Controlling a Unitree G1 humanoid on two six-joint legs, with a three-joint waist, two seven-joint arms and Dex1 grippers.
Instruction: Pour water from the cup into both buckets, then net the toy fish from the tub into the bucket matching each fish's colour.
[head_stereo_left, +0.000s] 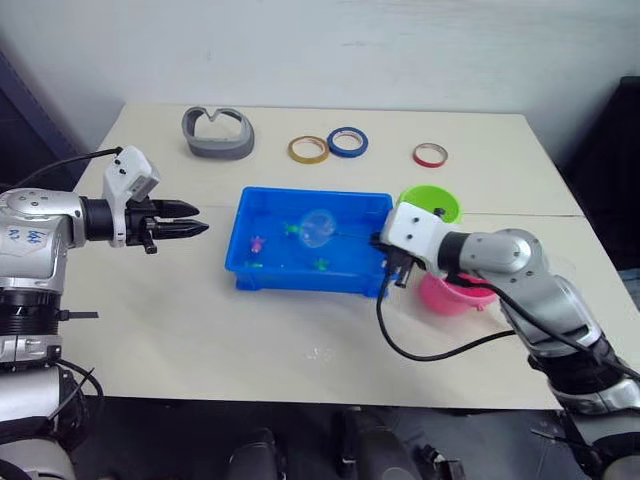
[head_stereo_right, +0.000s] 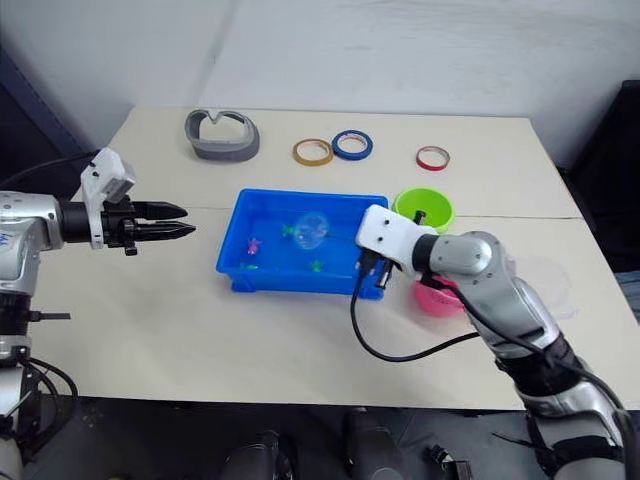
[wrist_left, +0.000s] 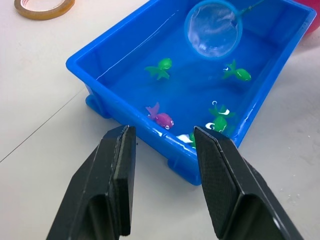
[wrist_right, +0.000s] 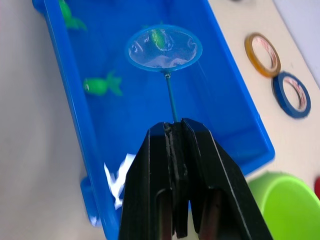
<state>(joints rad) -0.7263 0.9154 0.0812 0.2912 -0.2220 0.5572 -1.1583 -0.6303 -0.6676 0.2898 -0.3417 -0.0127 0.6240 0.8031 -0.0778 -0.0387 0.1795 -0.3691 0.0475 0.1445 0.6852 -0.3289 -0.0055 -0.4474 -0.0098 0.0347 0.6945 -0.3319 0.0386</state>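
My right hand (wrist_right: 176, 131) grips the net (wrist_right: 163, 48) over the tub (head_stereo_left: 262, 203), its hoop empty. My left hand (head_stereo_left: 188, 219) hovers open beside the tub.

In front of you the shallow blue plastic tub (head_stereo_left: 262, 212) sits mid-table, the round light-blue hoop net (head_stereo_left: 318, 227) over its middle with no fish in it. The lime green bucket (head_stereo_left: 429, 202) stands just right of the tub, the pink bucket (head_stereo_left: 452, 294) before it. Three flat tape rings (head_stereo_left: 347, 141) lie behind.
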